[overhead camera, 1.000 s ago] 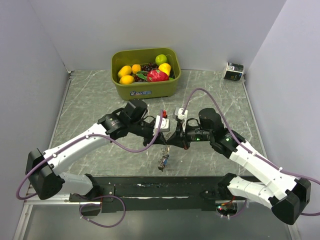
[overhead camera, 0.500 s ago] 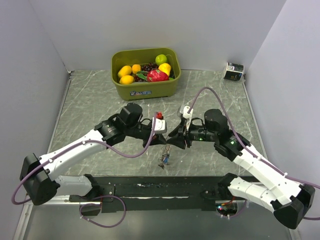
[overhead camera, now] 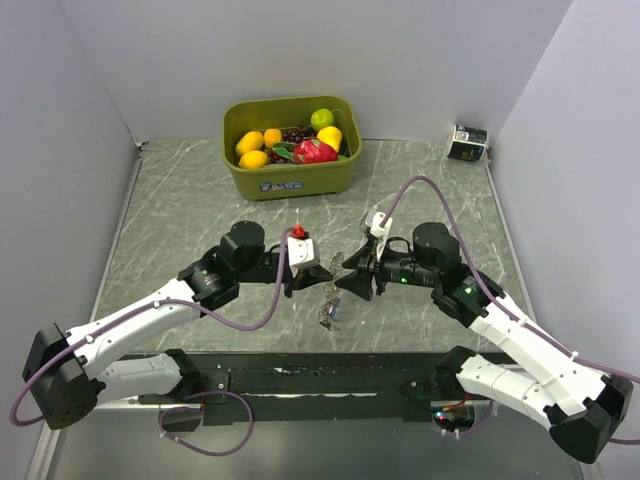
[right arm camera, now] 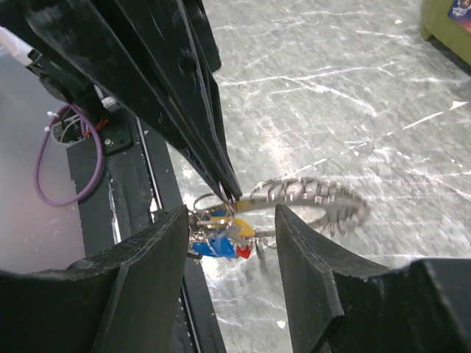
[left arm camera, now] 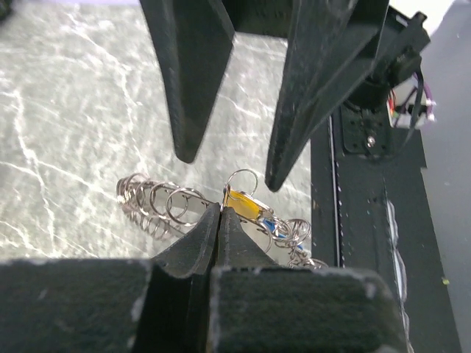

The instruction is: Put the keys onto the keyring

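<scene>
My left gripper (overhead camera: 322, 284) is shut, its tips (left arm camera: 221, 212) pinching the wire of the keyring (left arm camera: 158, 203), a big ring strung with several small steel rings. The keys (overhead camera: 328, 312) hang below it in a bunch, with yellow (left arm camera: 243, 204), blue and red heads (right arm camera: 221, 239). My right gripper (overhead camera: 344, 281) faces the left one, open, its fingers (right arm camera: 158, 250) either side of the bunch (right arm camera: 229, 215) and touching nothing. The keyring (right arm camera: 309, 195) curves off to the right in the right wrist view. All of it hangs well above the marble table (overhead camera: 180, 215).
A green bin (overhead camera: 290, 182) of fruit stands at the back centre. A small dark box (overhead camera: 467, 142) sits in the back right corner. A black rail (overhead camera: 320, 375) runs along the near edge. Grey walls close in both sides.
The right gripper has opened and let go of the bunch. Both grippers have barely shifted, the left one still carrying the keyring.
</scene>
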{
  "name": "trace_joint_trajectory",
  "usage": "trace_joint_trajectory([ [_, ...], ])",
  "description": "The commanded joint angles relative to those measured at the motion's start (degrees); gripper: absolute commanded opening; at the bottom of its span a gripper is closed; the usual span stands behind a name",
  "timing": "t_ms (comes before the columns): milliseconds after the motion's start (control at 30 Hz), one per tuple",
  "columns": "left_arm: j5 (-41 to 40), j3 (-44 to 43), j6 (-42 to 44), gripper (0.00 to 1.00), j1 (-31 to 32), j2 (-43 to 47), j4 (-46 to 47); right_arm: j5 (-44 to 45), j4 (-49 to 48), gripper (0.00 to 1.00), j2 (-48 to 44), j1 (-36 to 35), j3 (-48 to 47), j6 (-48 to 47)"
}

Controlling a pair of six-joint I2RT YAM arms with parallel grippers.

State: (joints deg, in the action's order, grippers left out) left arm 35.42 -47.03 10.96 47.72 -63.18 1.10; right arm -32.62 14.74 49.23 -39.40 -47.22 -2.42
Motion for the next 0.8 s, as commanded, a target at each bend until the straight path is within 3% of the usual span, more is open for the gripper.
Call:
trace_joint_trajectory([
  [0,-0.35,-0.44,-1.91,0.01,0.18,2.18,7.86,1.16,-2.53,0.57,-1.68,-0.24,0.38,0.57],
  [233,0.09,-0.88,-1.56,0.01,0.18,1.92,7.33,-0.34,-3.14,0.42,-0.81,-0.42,1.17,0.48],
  [467,0.18,-0.61,-1.64,0.01,0.18,2.53,7.86,-0.95,-3.05,0.08,-0.28,-0.33,1.17,0.31],
  [600,-0.44,0.09,-2.08,0.01,0.18,3.32,9.09,-0.95,-3.23,0.0,-0.54,-0.42,1.69,0.31],
  [767,-1.84,1.76,-2.88,0.01,0.18,5.08,11.98,-1.3,-3.67,0.0,-0.45,-0.33,2.48,0.22],
])
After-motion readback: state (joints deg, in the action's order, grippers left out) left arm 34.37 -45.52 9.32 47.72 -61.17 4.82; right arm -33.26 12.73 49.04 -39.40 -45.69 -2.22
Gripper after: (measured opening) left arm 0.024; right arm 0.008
